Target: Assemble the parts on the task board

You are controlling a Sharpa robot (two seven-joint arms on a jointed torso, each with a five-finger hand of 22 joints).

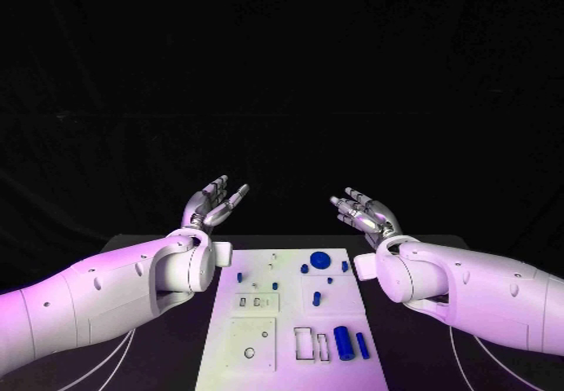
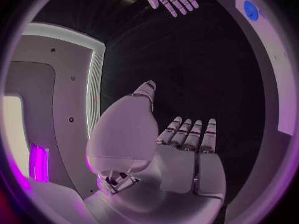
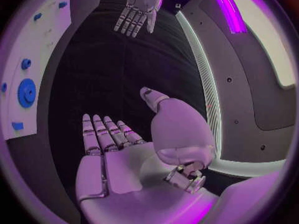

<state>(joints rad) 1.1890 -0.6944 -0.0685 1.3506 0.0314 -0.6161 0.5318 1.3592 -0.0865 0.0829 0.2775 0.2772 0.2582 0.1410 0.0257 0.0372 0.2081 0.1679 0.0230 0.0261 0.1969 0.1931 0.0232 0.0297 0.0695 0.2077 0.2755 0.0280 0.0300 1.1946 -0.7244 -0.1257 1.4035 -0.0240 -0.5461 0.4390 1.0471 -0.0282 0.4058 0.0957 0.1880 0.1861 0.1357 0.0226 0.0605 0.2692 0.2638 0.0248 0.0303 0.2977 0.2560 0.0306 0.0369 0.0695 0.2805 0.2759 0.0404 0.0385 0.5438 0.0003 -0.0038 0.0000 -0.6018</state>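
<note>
White task board (image 1: 297, 326) sits mid-table between the two arms, its long side running near to far. Blue parts lie on it: round disc (image 1: 319, 259) at the far end, small pegs (image 1: 261, 285) left of centre, a slim piece (image 1: 317, 298) mid-board, a fat cylinder (image 1: 342, 341) and a thin rod (image 1: 362, 345) side by side near the right edge at the near end. Left hand (image 1: 214, 204) is raised past the board's far-left corner, palm inward, fingers apart, holding nothing. Right hand (image 1: 366, 213) mirrors it past the far-right corner, fingers apart, also empty. Neither hand touches the board or any part. Both wrist views confirm flat, empty palms: left (image 2: 181, 154), right (image 3: 118, 154).
</note>
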